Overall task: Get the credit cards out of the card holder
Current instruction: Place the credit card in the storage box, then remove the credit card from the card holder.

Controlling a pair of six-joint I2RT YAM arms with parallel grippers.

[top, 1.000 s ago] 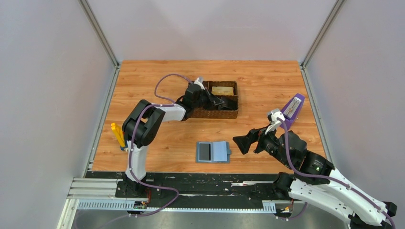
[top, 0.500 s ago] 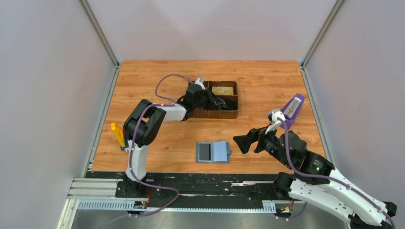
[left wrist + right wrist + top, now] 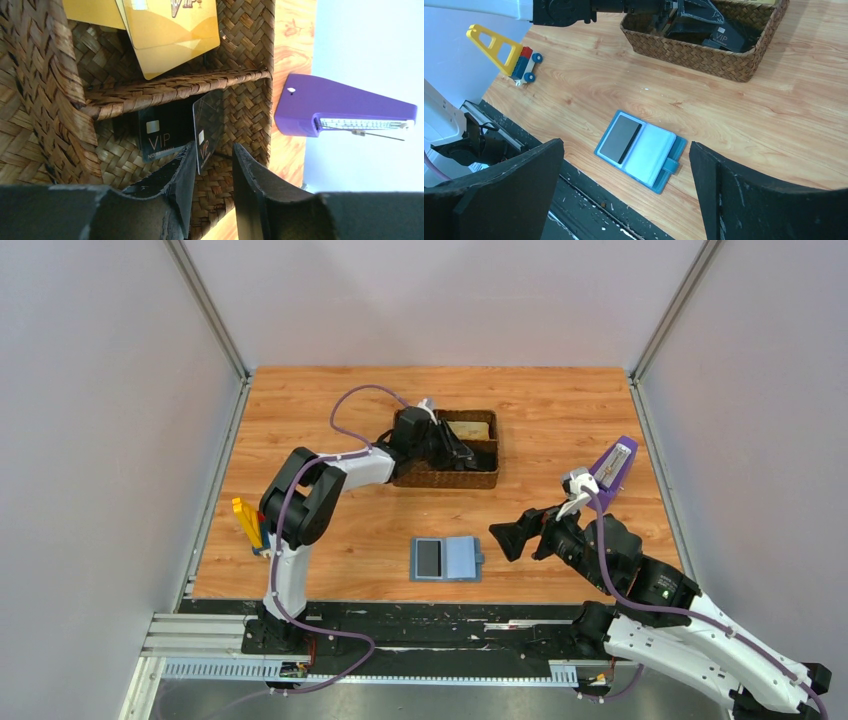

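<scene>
Five cards show in all: two gold, two black, and one dark card in the holder (image 3: 641, 150). One holder lies open and flat on the counter (image 3: 330, 530), near its front edge, between the two arms. The dark card (image 3: 620, 139) sits in the holder's left half, and the right half is bare light blue.

One woven tray (image 3: 440, 478) stands farther back. A woven divider (image 3: 175, 92) splits the part that we can see. On one side lie the two gold cards, one (image 3: 170, 35) overlapping the other (image 3: 92, 12). On the other side are the two black cards. One (image 3: 162, 135) lies flat, and the second (image 3: 207, 125) leans tilted against the tray wall, just beside one finger of the left hand (image 3: 214, 150).

Our left hand reaches into that black-card compartment, its fingers parted by a narrow gap with nothing between them. Our right hand (image 3: 505, 538) hangs above the counter just right of the holder, spread wide and holding nothing.

One purple metronome (image 3: 613, 468) stands right of the tray. One yellow and red block toy (image 3: 247, 522) sits at the counter's left edge.
</scene>
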